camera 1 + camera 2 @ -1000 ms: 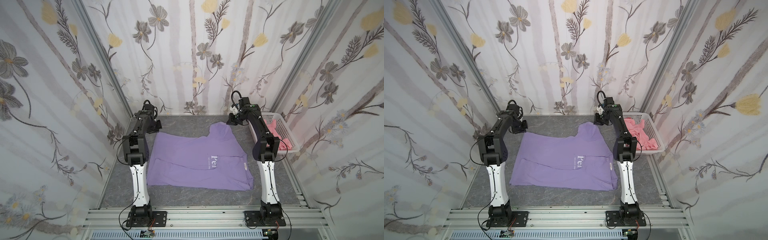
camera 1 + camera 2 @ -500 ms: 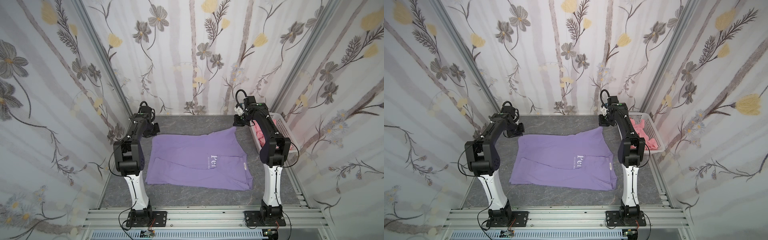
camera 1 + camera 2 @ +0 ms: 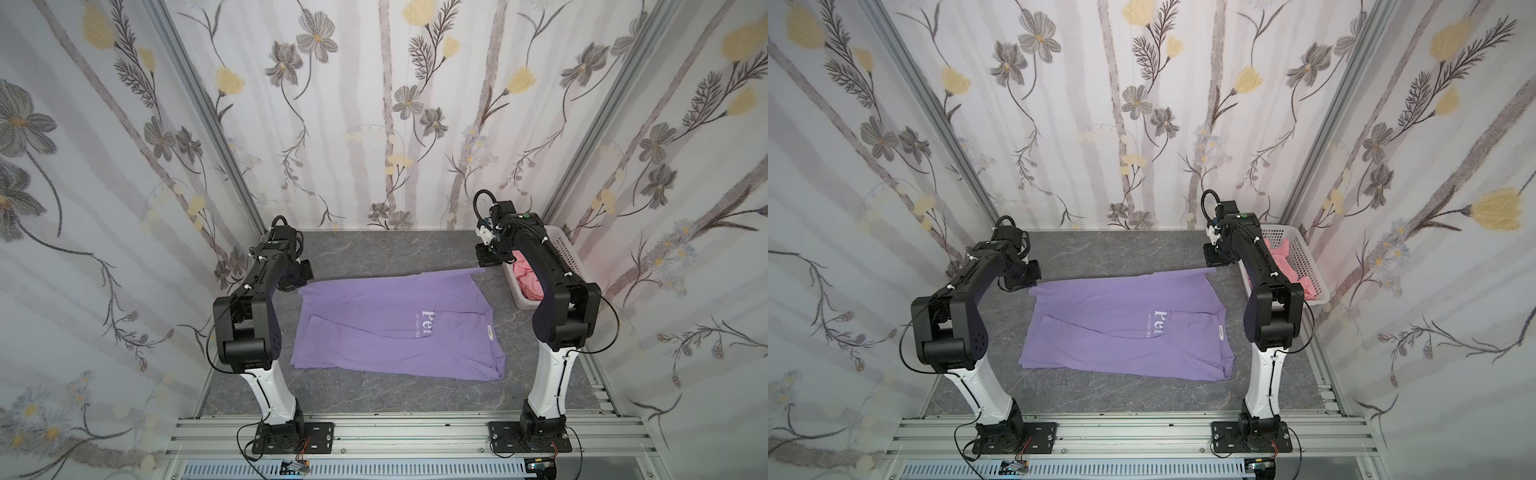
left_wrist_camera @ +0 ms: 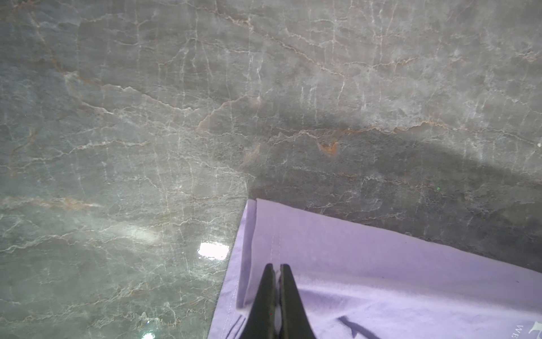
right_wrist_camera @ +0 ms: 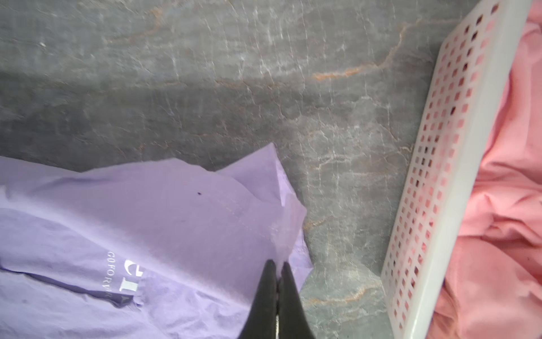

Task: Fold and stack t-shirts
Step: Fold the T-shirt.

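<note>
Where the left gripper (image 4: 276,267) narrows to its tips, the two black fingers are pressed together on the hem at one far corner of the lavender t-shirt (image 4: 381,278). The right gripper (image 5: 277,264) is likewise pinched tight on the opposite far corner, where the cloth rises in a crumpled peak to its tips. In both top views the shirt's far edge runs as a line between the two grippers. The rest of it lies spread on the grey marbled table (image 3: 386,249), with a fold across its middle and white lettering (image 3: 426,328) (partly cut off by that fold). Near the right gripper stands a white perforated basket (image 5: 440,176). The salmon-pink garment (image 5: 504,205) lies bunched inside it, apart from the purple one.
</note>
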Tool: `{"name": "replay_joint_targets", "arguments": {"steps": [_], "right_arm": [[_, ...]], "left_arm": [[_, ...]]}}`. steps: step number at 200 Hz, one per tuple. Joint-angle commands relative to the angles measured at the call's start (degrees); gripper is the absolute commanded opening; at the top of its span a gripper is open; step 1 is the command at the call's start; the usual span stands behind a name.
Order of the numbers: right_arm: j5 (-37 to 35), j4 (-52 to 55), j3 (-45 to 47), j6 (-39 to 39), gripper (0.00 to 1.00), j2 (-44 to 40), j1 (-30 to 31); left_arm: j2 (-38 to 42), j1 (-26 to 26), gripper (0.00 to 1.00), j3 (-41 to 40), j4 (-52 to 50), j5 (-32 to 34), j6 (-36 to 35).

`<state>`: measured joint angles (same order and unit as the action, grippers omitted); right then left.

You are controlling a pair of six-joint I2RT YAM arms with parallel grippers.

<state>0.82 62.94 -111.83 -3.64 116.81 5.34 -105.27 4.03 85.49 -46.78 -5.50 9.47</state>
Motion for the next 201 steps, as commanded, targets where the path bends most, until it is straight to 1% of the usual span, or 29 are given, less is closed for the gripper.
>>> {"name": "replay_joint_targets", "arguments": {"steps": [1, 25, 74, 135, 160, 177, 186, 201], "right_arm": [[-5.6, 0.0, 2.8, -1.7, 0.00, -1.6, -0.1], [-6.4, -0.3, 5.1, -1.5, 0.00, -2.2, -0.1], [-7.9, -0.6, 8.5, -1.1, 0.00, -2.6, 0.0], [-8.5, -1.2, 13.9, 0.0, 0.00, -2.9, 1.3], [-7.6, -1.5, 12.7, 0.3, 0.00, -1.9, 2.1], [-6.7, -1.5, 9.3, 0.2, 0.00, 0.1, 2.3], [-6.8, -1.4, 7.0, 0.2, 0.00, 1.3, 2.3], [-6.9, -1.5, 2.6, 0.5, 0.00, 3.4, 2.3]], "left_arm": [[1.4, 0.5, 0.00, -1.8, 0.6, 1.9, -0.1], [2.8, 0.5, 0.00, -6.3, 1.8, 1.7, 0.3], [4.0, 0.5, 0.00, -11.5, 3.1, 1.8, 0.5], [2.8, 0.5, 0.00, -12.3, 4.0, 2.9, -0.4], [-0.4, 0.6, 0.00, -8.7, 3.3, 2.6, -0.3], [-4.3, 0.6, 0.00, -2.7, 1.3, 1.0, 0.5], [-6.2, 0.5, 0.00, 2.2, 0.5, -0.2, 1.1], [-8.2, 0.5, 0.00, 7.4, 1.5, -2.5, 2.5]]}}
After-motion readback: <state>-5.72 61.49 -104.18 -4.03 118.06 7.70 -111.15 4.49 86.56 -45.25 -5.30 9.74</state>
